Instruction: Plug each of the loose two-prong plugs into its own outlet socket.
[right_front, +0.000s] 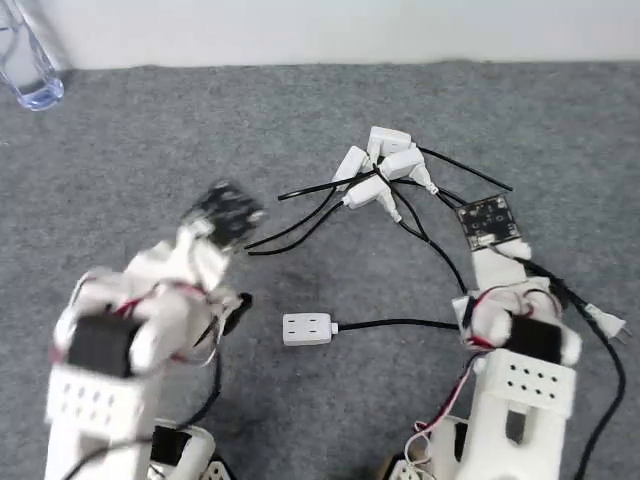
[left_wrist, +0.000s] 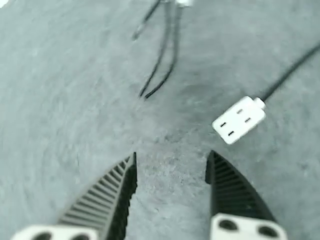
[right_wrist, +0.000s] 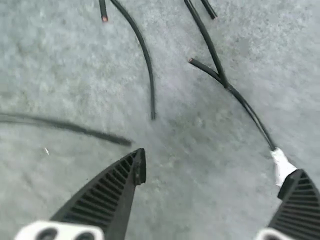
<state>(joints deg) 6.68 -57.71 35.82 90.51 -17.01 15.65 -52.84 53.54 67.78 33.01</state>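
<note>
— One outlet socket (right_front: 307, 328) is where we start: white, lying flat on the grey bench (right_front: 120, 150) between the two arms, its black cord (right_front: 400, 323) running off towards the right arm.
— And against the left fingers, where do we put it?
— Ahead of the left gripper (left_wrist: 172, 157) and off to one side, apart from both fingers (left_wrist: 112, 195), with bare bench between them. We see them part open, pinching nothing.
— Then the plugs?
— Several white plug pieces (right_front: 400, 163) lie bunched together farther up the bench, well apart from the socket, black cords (right_front: 465, 170) fanning out from them. We cannot tell plug from socket in that bunch. Cut cord ends (right_front: 282, 197) lie between the bunch and the left arm. One more plug (right_front: 612, 327), prongs bare, lies at the right arm's outer side.
— What do we say of the right gripper (right_wrist: 220, 165)?
— Its fingers (right_wrist: 300, 200) are spread wide. A white plug end (right_wrist: 279, 165) on a black cord lies right at the inner edge of one finger; we cannot tell whether they touch, but it is not pinched.
— And farther out?
— Loose black cords cross the bench ahead of those fingers. A clear container (right_front: 30, 70) stands at the far left corner of the bench, by the white wall (right_front: 300, 30).
</note>
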